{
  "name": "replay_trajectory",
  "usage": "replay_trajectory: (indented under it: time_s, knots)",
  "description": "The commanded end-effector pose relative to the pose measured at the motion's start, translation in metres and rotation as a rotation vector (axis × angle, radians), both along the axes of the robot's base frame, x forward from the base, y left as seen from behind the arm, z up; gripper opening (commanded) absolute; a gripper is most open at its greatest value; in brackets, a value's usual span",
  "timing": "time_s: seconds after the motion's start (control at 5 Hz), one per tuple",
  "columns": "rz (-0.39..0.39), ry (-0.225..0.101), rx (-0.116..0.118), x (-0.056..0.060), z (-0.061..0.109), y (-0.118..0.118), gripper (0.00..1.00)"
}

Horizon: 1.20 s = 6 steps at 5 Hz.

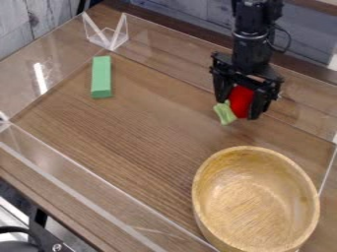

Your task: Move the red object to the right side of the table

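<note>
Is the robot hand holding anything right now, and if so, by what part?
The red object is held between the black fingers. The hand points down with its jaws closed on the red object, green stem end poking out to the lower left.

The black fingers (pixel 222 87) are covering much of the red object (pixel 242 101). At twelve o'clock the top edge is cropping the arm (pixel 255 15).

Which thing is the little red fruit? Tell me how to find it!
Start at the big round wooden bowl in the near right corner of the table. Look just behind it, under the black pincer. The red object sits between its closed fingers: small, shiny, with a green leafy end.
</note>
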<state>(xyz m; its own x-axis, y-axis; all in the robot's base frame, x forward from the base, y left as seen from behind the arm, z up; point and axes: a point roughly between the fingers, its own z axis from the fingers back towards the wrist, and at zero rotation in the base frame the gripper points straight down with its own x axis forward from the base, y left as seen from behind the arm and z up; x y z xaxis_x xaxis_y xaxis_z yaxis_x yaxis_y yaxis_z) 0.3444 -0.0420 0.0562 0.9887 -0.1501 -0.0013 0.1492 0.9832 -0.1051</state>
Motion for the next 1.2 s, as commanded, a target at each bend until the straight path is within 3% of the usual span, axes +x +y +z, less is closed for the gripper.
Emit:
replay_trajectory:
  time_s: [0.0,0.4,0.8,1.0]
  knots:
    - [0.026,-0.067,-0.013,0.01,0.028,-0.002,1.0]
    - [0.049,-0.053,-0.025,0.01,0.041,-0.012,1.0]
    - [-0.053,-0.031,-0.035,0.006,0.042,-0.009,1.0]
    - [-0.045,-0.021,-0.04,0.004,0.041,-0.005,1.0]
